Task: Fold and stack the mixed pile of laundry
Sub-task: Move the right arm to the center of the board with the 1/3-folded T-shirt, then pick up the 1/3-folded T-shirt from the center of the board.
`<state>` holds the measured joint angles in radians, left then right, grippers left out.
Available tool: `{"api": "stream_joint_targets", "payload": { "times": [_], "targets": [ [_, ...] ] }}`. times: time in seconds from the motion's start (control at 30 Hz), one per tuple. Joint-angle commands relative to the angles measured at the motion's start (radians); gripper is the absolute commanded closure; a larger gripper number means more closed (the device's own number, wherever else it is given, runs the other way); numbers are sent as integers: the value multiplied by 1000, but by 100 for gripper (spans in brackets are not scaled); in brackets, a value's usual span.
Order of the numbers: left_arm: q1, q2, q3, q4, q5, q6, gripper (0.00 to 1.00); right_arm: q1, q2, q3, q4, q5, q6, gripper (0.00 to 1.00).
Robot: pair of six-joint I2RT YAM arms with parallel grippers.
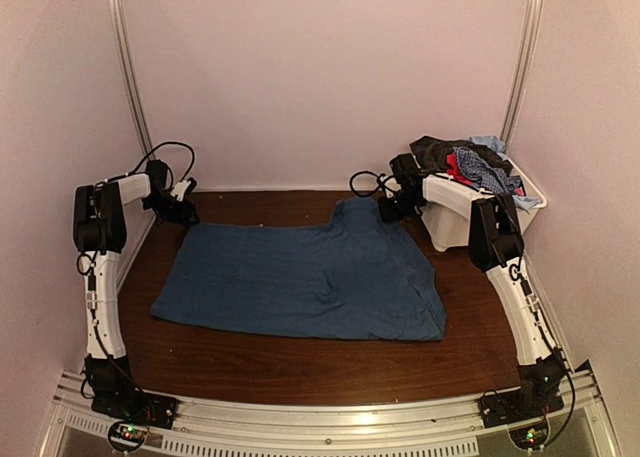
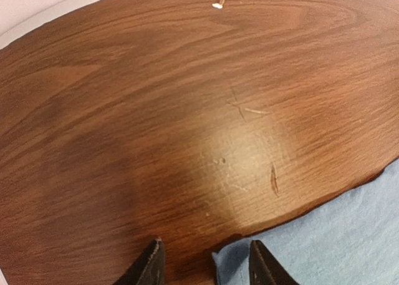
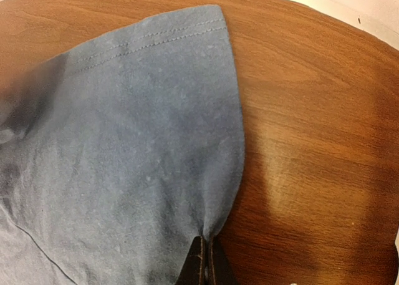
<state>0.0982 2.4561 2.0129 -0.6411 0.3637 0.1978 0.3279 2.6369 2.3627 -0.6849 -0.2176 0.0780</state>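
A plain dark-blue T-shirt (image 1: 300, 277) lies spread flat on the brown table (image 1: 300, 362). My left gripper (image 1: 183, 210) is open at the shirt's far left corner; in the left wrist view the corner of the shirt (image 2: 324, 235) lies between the open fingers (image 2: 151, 266) of the left gripper (image 2: 206, 266). My right gripper (image 1: 385, 209) is shut on the shirt's far right edge, pinching the cloth (image 3: 137, 148) at its tips (image 3: 204, 260). The rest of the laundry pile (image 1: 470, 162), black, red, checked and light-blue clothes, sits heaped in a white bin (image 1: 452, 227) at the right.
White walls with metal rails (image 1: 128, 67) enclose the table on three sides. The bin stands close behind the right arm (image 1: 495, 232). A small white speck (image 2: 218, 3) lies on the table near the back edge.
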Motion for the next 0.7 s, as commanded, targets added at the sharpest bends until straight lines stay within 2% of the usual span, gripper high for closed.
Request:
{"api": "stream_joint_targets", "payload": {
  "times": [0.0, 0.2, 0.43, 0.67],
  "targets": [
    [-25, 42, 53, -66, 12, 42, 57, 2, -20, -2, -3, -7, 4, 100],
    [-48, 58, 68, -81, 3, 57, 73, 2, -19, -2, -7, -8, 0, 100],
    [-46, 43, 70, -68, -44, 34, 98, 2, -28, -2, -9, -13, -4, 100],
    [-32, -67, -29, 52, -63, -5, 100, 0, -79, -6, -9, -10, -2, 100]
  ]
}}
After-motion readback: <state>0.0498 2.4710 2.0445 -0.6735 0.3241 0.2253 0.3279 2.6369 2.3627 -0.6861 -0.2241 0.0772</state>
